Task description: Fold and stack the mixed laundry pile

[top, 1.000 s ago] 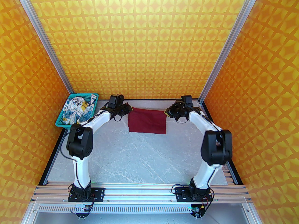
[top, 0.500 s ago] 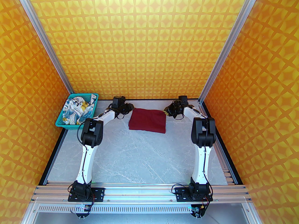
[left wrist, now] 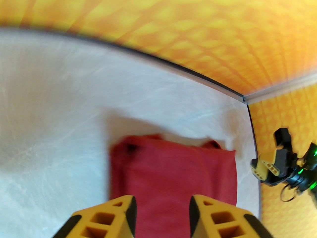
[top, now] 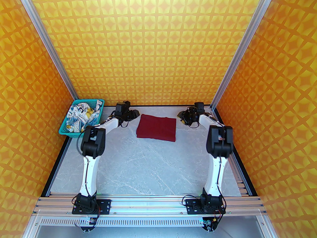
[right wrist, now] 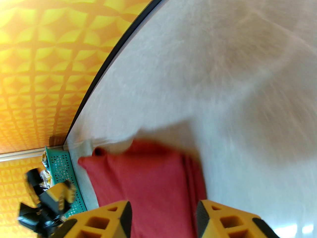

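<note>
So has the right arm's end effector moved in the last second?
Yes. The right end effector has pulled away from the dark red T-shirt, toward the right corner post, and now sits apart from the cloth.

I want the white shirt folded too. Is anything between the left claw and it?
Just the basket wall: the white shirt lies inside the basket, left of the open left gripper. Nothing covers it.
</note>
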You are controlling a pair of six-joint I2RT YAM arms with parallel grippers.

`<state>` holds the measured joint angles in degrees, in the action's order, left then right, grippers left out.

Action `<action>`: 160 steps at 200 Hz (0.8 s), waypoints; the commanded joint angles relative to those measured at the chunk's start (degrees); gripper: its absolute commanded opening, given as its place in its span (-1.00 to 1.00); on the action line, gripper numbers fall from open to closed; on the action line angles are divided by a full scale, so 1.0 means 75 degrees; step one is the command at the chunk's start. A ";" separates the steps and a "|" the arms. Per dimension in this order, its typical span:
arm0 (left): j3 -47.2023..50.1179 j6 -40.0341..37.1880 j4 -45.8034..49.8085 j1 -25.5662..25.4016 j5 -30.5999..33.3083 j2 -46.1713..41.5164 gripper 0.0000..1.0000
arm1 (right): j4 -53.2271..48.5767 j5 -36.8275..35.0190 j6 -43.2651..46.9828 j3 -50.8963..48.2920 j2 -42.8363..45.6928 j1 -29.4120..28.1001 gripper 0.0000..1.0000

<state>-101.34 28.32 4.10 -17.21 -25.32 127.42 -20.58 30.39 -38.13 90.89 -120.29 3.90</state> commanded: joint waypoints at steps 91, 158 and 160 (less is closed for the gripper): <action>-0.1574 -0.6173 0.1535 -0.3164 0.1895 0.1395 0.43 | 0.0822 0.0164 -0.0229 -0.3344 0.2134 0.0761 0.01; -0.1724 -0.6997 0.1755 -0.3618 0.2097 0.1650 0.56 | 0.0863 0.0415 -0.0155 -0.3600 0.2064 0.0809 0.02; -0.1717 -0.7013 0.1760 -0.3628 0.2092 0.1646 0.56 | 0.0867 0.0413 -0.0154 -0.3617 0.2065 0.0808 0.02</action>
<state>-112.20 -19.79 15.64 -43.62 -11.22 140.64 -15.57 32.14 -39.18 64.47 -106.48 9.85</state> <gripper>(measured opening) 0.780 0.508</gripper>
